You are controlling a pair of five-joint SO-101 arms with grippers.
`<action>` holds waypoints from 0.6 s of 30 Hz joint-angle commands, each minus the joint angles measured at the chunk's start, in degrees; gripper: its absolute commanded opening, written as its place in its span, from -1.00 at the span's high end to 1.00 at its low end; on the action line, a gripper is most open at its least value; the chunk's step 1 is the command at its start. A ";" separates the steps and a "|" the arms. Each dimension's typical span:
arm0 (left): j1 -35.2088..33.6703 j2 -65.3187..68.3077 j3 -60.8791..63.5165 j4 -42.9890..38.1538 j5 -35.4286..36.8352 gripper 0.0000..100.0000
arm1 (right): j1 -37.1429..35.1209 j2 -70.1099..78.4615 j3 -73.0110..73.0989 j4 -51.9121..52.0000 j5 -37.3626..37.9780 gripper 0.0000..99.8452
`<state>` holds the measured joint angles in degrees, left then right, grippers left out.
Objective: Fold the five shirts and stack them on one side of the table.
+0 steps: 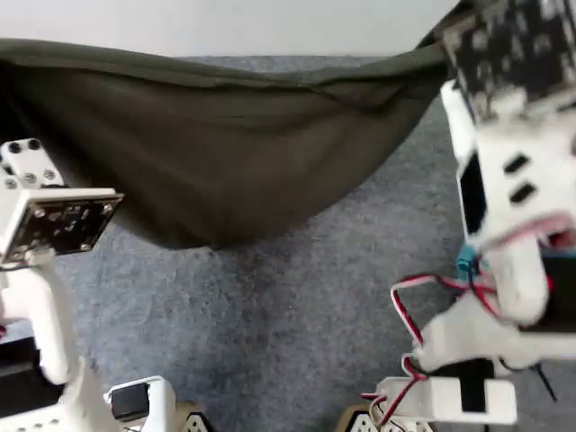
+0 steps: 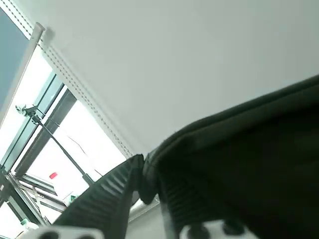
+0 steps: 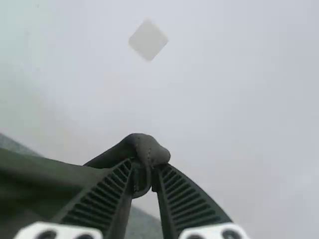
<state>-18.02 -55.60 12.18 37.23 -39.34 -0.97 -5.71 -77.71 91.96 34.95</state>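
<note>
A dark olive shirt hangs stretched in the air between both raised arms, its lower edge sagging toward the grey table. In the left wrist view my left gripper is shut on a bunched edge of the shirt, pointing up at the ceiling. My right gripper pinches another corner of the shirt between its ribbed fingers. In the high view the left arm stands at the left and the right arm at the right, both lifted close to the camera.
The grey carpet-like table surface lies below the hanging cloth. Red and white cables run along the right arm's base. A window and a blind show in the left wrist view, and a ceiling panel in the right wrist view.
</note>
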 commanded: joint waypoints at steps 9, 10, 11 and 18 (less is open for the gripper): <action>0.18 0.26 -2.95 23.65 -7.30 0.97 | 1.19 1.27 4.57 11.03 0.09 0.98; 0.00 0.09 -1.80 26.37 -8.88 0.97 | 1.89 1.45 7.12 11.12 -0.70 0.98; -0.18 0.00 -0.40 28.57 -10.11 0.97 | 2.15 1.45 10.73 11.12 -1.49 0.98; -8.62 0.18 12.26 31.47 -11.43 0.97 | 2.33 1.01 41.85 11.03 -6.59 0.98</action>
<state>-22.07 -55.60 20.88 69.58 -50.24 0.44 -4.48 -47.74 100.66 30.29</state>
